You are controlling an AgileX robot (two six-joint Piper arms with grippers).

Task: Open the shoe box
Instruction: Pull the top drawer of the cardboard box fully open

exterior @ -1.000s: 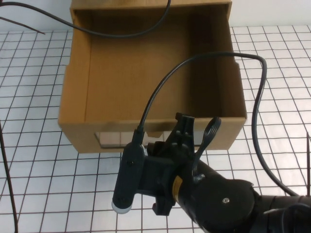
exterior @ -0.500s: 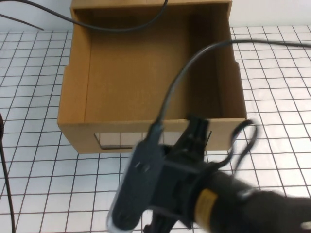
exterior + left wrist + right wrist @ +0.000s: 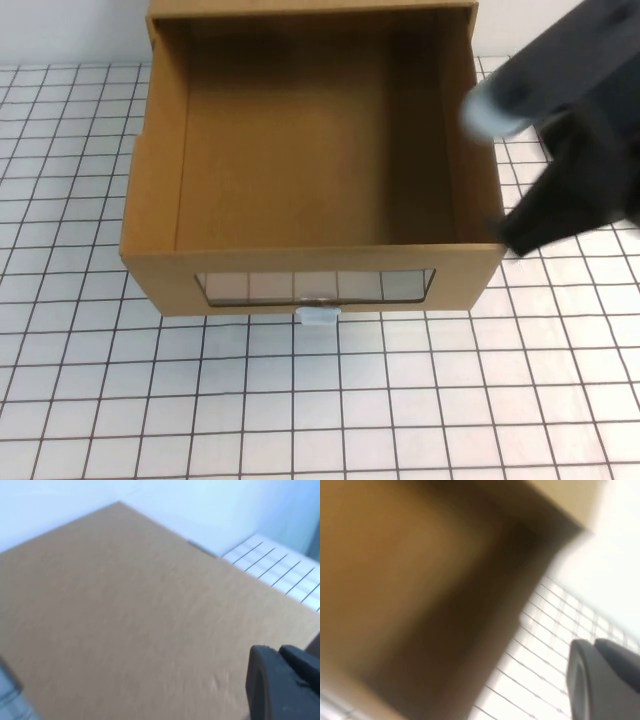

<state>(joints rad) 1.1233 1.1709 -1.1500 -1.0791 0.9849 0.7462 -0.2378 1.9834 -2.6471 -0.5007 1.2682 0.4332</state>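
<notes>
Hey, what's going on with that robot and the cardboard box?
A two-armed robot is working on a shoe box, which already stands open on the table, its brown inside showing. The right gripper is shut and up in the air beside the box's right wall. The left gripper is close to a plain cardboard face of the box and does not show in the high view.

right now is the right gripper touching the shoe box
Cannot tell: the high view has the right gripper overlapping the shoe box's right wall, gap unseen. Left gripper, wrist view only, faces cardboard.
</notes>
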